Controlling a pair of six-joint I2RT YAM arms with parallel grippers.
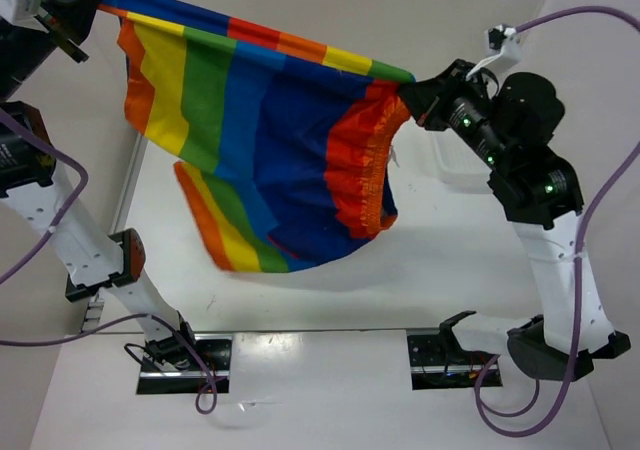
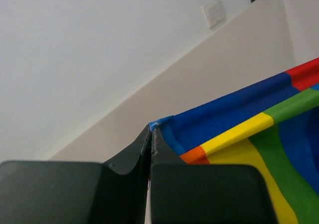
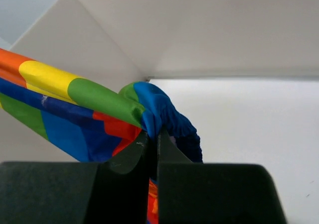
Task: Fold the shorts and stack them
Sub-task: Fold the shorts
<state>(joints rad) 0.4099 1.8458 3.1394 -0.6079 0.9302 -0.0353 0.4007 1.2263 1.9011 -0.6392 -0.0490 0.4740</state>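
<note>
The rainbow-striped shorts point(image 1: 270, 150) hang stretched in the air between my two arms, well above the table. My left gripper point(image 1: 95, 8) is shut on a blue hem corner at the top left; in the left wrist view the gripper point(image 2: 151, 129) pinches that corner of the shorts point(image 2: 239, 119). At the right, my right gripper point(image 1: 408, 95) is shut on the gathered waistband end. The right wrist view shows the gripper point(image 3: 153, 134) clamping bunched blue and green fabric of the shorts point(image 3: 99, 104). The legs dangle below. I see a short white drawstring end at the waistband.
A white mesh basket point(image 1: 450, 160) stands at the right, partly behind the right arm. The white table point(image 1: 330, 300) lies beneath the cloth, its left edge point(image 1: 125, 185) near the left arm. The arm bases point(image 1: 185, 360) sit at the near edge.
</note>
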